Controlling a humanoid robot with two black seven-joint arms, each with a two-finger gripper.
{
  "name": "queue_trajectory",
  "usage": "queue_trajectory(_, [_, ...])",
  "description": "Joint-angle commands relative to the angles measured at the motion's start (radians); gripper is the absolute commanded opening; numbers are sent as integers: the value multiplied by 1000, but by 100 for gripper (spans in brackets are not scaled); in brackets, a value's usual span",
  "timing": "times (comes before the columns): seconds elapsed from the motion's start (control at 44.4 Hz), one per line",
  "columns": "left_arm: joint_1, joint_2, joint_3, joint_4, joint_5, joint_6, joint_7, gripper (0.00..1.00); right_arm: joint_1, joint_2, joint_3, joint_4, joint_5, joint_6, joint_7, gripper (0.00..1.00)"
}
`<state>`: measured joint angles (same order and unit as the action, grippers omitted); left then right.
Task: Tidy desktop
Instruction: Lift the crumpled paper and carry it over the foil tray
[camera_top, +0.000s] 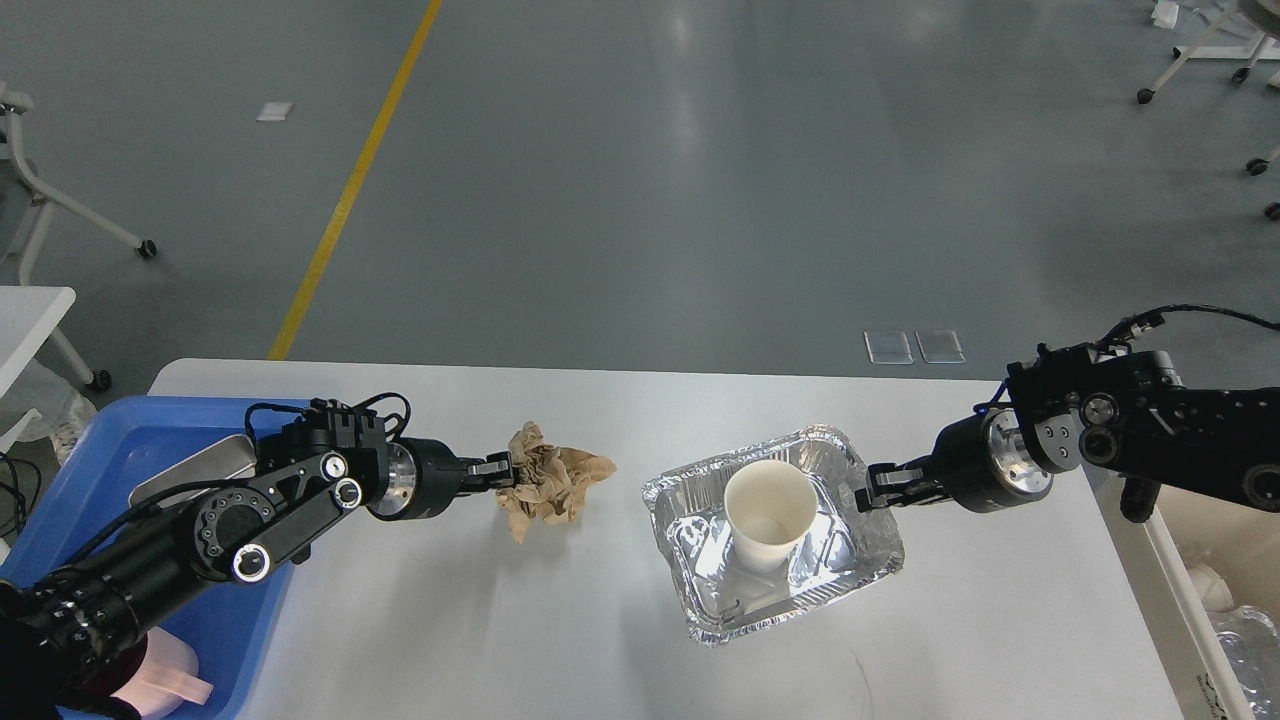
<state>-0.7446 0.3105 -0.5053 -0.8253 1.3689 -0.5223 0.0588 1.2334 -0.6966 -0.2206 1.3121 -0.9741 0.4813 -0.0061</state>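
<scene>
The desktop (1000, 620) is a wide white-grey tabletop. A crumpled brown paper (550, 480) lies left of its centre. My left gripper (505, 470) reaches in from the left and is shut on the paper's left edge. A foil tray (700, 600) is held up above the tabletop right of centre with a white paper cup (765, 510) standing upright in it. My right gripper (868, 488) comes in from the right and is shut on the tray's right rim.
A blue plastic tray (150, 430) sits at the desktop's left end under my left arm, with a metal lid-like piece (190, 470) and a pink item (170, 675) in it. A white bin (1200, 560) stands off the right edge. A small white side table (30, 310) stands far left.
</scene>
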Motion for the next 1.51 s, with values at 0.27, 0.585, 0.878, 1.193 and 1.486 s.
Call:
queue_trajectory(0.27, [-7,320,-176,-213,-129,-212,1,0,0,3,1,-4,136,3,0,0])
queue_trajectory(0.585, [-7,544,-314,-307,-264,-312,-1,0,-3,11,23,-5,288,37,3,0])
queue_trajectory(0.878, [-9,637,-358,-342,-320,-338,1,0,-17,11,66,-1,354,65,14,0])
queue_trajectory(1.193, [-33,657,-394,-344,-349,-377,1,0,-17,8,87,4,379,89,20,0])
queue_trajectory(1.486, [-44,729,-403,-344,-404,-393,1,0,-18,12,89,4,390,95,21,0])
